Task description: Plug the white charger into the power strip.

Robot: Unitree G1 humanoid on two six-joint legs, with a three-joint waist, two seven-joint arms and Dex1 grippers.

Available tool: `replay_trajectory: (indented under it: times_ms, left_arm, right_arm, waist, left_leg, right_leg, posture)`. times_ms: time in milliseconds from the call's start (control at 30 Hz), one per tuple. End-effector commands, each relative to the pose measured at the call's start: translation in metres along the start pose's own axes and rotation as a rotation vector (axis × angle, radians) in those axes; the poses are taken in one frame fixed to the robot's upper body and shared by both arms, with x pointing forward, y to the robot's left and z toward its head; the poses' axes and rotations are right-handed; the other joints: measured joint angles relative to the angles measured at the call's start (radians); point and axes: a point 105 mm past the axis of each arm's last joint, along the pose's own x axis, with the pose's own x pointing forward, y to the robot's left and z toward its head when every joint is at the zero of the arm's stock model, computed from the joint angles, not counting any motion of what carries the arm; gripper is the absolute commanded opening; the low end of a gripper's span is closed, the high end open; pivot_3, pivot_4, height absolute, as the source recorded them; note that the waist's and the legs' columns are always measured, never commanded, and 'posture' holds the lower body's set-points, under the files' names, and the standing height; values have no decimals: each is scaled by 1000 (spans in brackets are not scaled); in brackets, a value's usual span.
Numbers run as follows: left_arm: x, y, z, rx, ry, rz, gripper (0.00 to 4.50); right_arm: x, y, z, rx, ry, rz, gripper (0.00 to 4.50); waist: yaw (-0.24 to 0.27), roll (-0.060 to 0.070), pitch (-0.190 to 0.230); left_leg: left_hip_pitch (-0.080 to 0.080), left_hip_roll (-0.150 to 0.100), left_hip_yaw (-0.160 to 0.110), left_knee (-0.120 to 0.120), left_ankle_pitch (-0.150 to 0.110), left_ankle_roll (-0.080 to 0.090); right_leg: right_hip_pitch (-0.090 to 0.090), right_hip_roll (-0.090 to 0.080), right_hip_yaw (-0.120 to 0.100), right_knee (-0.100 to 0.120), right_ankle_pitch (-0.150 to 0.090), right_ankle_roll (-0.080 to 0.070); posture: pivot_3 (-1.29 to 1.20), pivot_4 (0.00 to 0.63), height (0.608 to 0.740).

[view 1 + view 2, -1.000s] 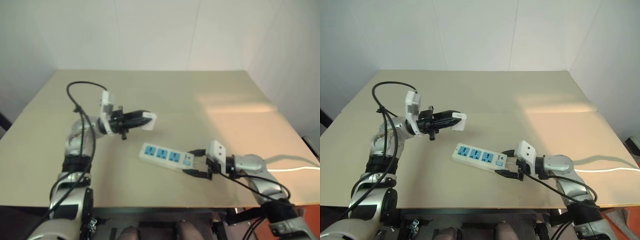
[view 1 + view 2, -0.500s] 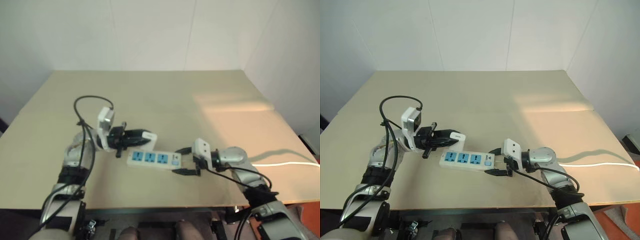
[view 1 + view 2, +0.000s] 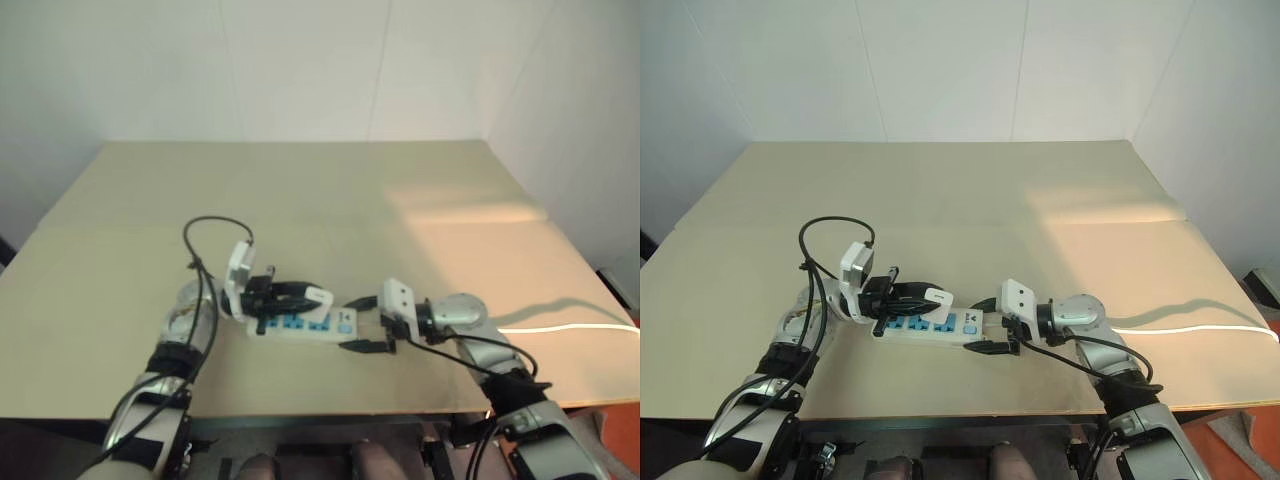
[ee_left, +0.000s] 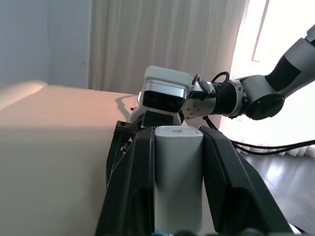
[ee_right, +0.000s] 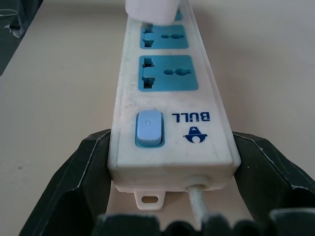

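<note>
Altogether one white charger [image 4: 178, 172], one power strip [image 5: 170, 105], three blue sockets [image 5: 169, 73]

Pretty soft, even room light over the tan table [image 3: 940, 190], plus a warm sunlit patch on its right side [image 3: 1110, 215], with a thin shadow trailing beside the white cord [image 3: 1200, 328]. Left eye view slightly hazier and more washed out than the right eye view. Heavy blowout from the bright window [image 4: 275, 44] in the left wrist view, while the right wrist view stays crisp up close on the power strip [image 5: 170, 123] and goes soft toward its far end.
</note>
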Motion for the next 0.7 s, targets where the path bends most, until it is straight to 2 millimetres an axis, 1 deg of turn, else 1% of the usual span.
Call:
replay_trajectory:
  times_ms: [33, 267, 533, 700]
  left_arm:
    - [6, 4, 7, 33, -5, -16, 993]
    - [7, 8, 3, 5, -15, -10, 993]
    - [7, 3, -9, -33, 4, -22, 993]
    - [7, 3, -16, -34, 26, -16, 993]
  right_arm:
    - [6, 2, 12, -37, -28, 19, 3446]
    - [8, 2, 12, -30, -19, 24, 3446]
    - [9, 0, 12, -30, -15, 18, 3446]
    - [11, -1, 12, -31, -15, 14, 3446]
  waist:
    - [0, 0, 0]
    - [0, 0, 0]
    - [-1, 0, 0]
    - [-1, 0, 0]
  left_leg:
    - [0, 0, 0, 0, 0, 0]
    - [0, 0, 0, 0, 0, 0]
    - [0, 0, 0, 0, 0, 0]
    - [0, 0, 0, 0, 0, 0]
  right_leg:
    - [0, 0, 0, 0, 0, 0]
    - [0, 0, 0, 0, 0, 0]
    - [0, 0, 0, 0, 0, 0]
    - [0, 1, 0, 0, 0, 0]
  posture:
    - [0, 150, 740]
    - [0, 150, 740]
    - [0, 150, 740]
    - [0, 150, 740]
